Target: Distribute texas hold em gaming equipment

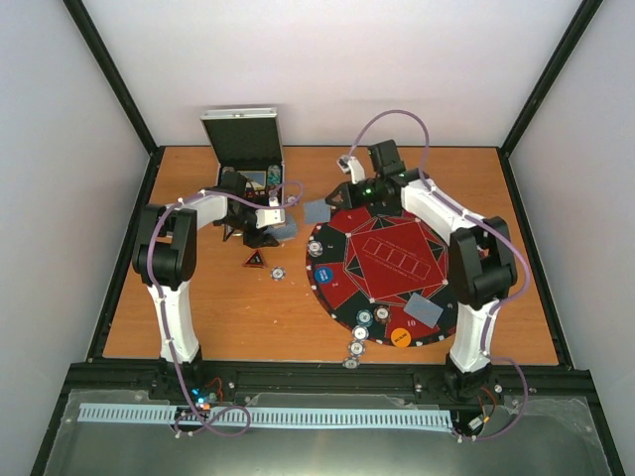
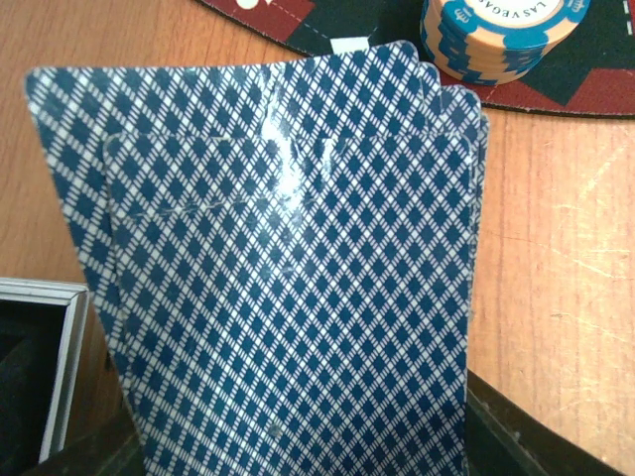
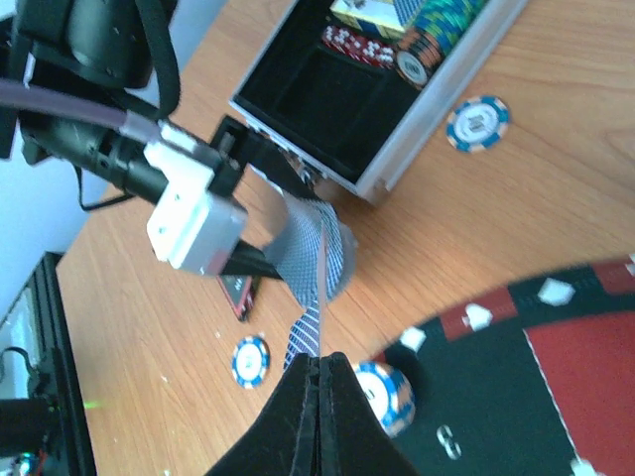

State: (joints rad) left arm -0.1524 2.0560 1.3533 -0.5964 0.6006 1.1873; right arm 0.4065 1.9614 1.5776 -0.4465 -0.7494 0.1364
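My left gripper [image 1: 268,230] is shut on a deck of blue-checked playing cards [image 2: 288,297], which fills the left wrist view. My right gripper [image 3: 319,359] is shut on a single card [image 3: 320,288], seen edge-on, just beside the deck [image 3: 316,248]. In the top view that card [image 1: 316,211] hangs between the deck and the round poker mat [image 1: 382,223]. A blue chip stack [image 2: 501,35] stands at the mat's left edge. More chips [image 1: 364,319], an orange disc [image 1: 400,337], a blue disc [image 1: 323,277] and a face-down card [image 1: 424,309] lie on the mat.
An open metal case [image 1: 243,139] with chips inside [image 3: 437,30] stands at the back left, close behind the left gripper. Loose chips [image 1: 278,273] [image 3: 477,122] and a small red-and-black triangular piece [image 1: 255,260] lie on the wooden table. Three chips [image 1: 354,348] trail off the mat's near edge.
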